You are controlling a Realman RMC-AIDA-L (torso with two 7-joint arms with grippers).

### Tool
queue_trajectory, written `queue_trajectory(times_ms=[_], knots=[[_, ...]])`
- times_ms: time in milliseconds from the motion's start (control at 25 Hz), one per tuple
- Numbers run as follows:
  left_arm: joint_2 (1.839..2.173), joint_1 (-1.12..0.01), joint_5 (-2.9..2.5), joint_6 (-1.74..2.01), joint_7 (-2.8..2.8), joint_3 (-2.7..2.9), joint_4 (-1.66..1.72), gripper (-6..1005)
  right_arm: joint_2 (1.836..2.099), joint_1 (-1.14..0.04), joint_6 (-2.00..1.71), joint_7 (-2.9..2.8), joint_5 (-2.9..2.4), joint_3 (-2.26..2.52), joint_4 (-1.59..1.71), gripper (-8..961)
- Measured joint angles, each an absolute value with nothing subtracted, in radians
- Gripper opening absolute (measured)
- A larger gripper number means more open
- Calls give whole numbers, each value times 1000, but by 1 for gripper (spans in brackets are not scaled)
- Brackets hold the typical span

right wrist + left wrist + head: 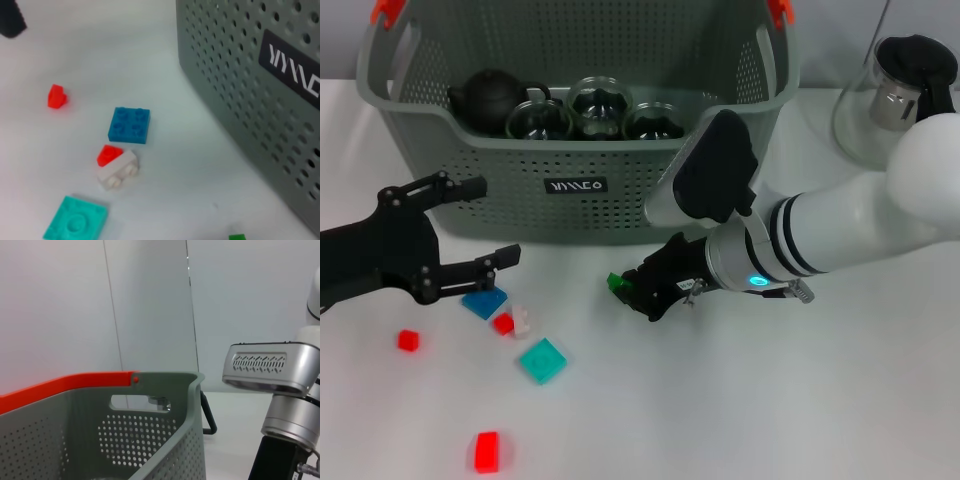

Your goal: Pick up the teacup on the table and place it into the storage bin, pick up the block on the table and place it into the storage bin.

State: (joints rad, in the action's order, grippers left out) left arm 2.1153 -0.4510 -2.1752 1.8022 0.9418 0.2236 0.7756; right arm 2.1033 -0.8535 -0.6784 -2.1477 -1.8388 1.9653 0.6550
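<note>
lab | white table (pixel 770 400) | bare panelled wall (pixel 150 305)

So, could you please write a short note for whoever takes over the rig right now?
Right gripper: low on the table in front of the storage bin, shut on a small green block.
Left gripper: open, holding nothing, above the blue block.
In the bin: a dark teapot and three glass teacups. No teacup shows on the table.
Left on the table: blue block, teal block, a small red block touching a white block, and two more red blocks.
Left to do: drop the green block in the bin, then collect the rest.
</note>
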Motion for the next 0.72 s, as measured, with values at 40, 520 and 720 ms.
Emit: queue_trajectory(times_ms=[40,520,720], knots=[[2115,-451,-2175,1804,942,221,776,847,2101,-848,-688,-2147,-1840,1958,664,168],[2114,-443,-2175,1809,942,211,776,846,2093,-715,-976,-2138,-1974,1724,901,162],[2116,-439,-2175,1814,943,200,776,847,2094,-641,-1245,-2139,-1991,1552,1073,175]])
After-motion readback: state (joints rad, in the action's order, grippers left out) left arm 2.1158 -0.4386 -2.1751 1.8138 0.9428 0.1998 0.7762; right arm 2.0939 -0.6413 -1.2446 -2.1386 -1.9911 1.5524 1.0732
